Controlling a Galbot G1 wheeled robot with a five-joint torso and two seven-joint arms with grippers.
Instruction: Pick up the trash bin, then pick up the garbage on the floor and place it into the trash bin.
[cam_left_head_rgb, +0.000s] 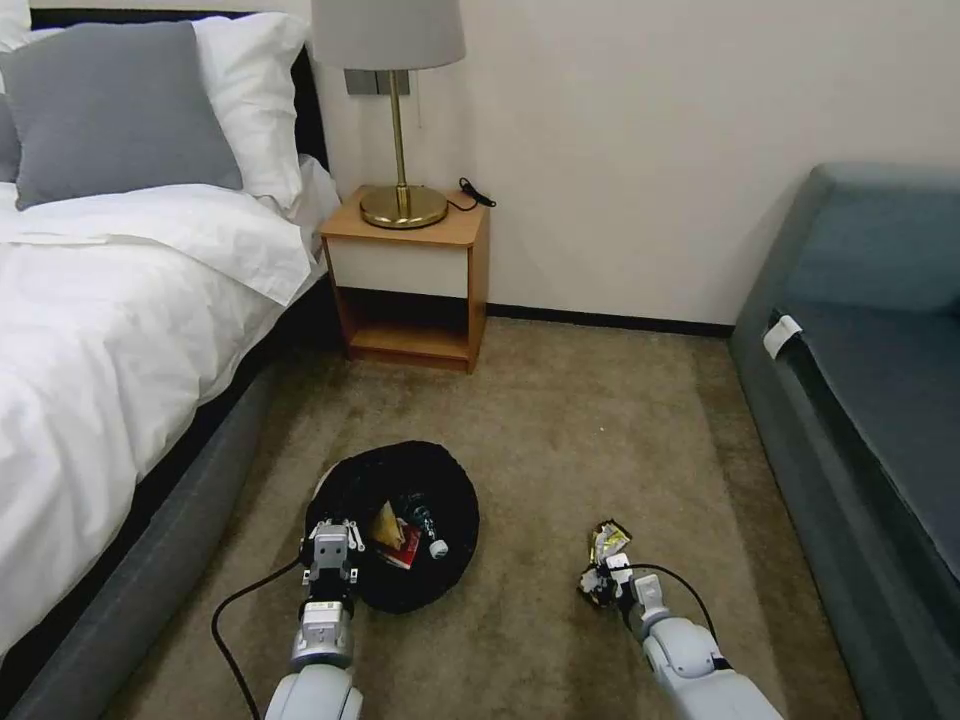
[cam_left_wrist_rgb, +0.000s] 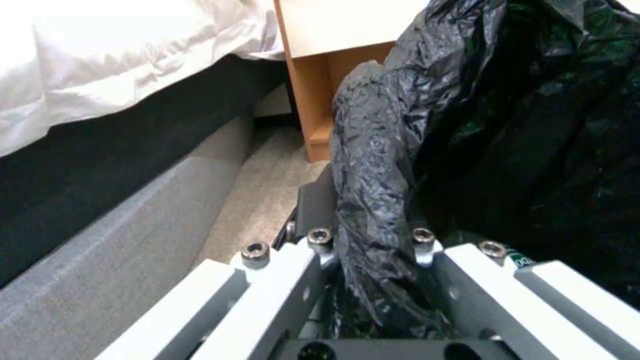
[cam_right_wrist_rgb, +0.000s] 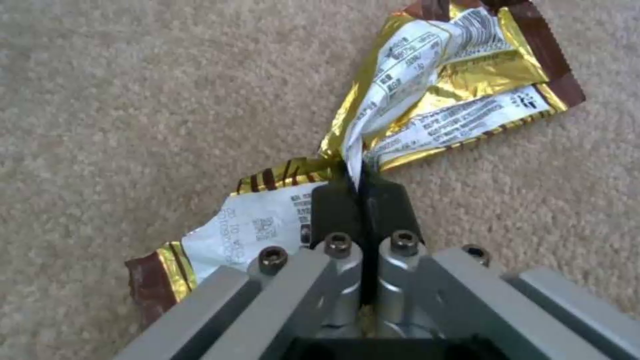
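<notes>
Pinching the foil wrapper (cam_right_wrist_rgb: 427, 100), with the carpet (cam_left_head_rgb: 560, 430) behind it, my right gripper (cam_right_wrist_rgb: 361, 187) has its fingers closed tight — my left gripper (cam_left_head_rgb: 335, 535) clamps the trash bin (cam_left_head_rgb: 400, 520) rim, bag between its fingers.

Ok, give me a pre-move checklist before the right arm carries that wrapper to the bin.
1. Right gripper shut on the gold foil wrapper: ok, pinched at its twisted middle.
2. Wrapper off the carpet: cannot tell.
3. Left gripper clamped on the trash bin rim: ok, black liner between the fingers.
4. Bin mouth open toward the robot: ok.
5. Snack packet, tan paper and bottle already in the bin: ok.
6. Carpet between wrapper and bin: ok.
</notes>
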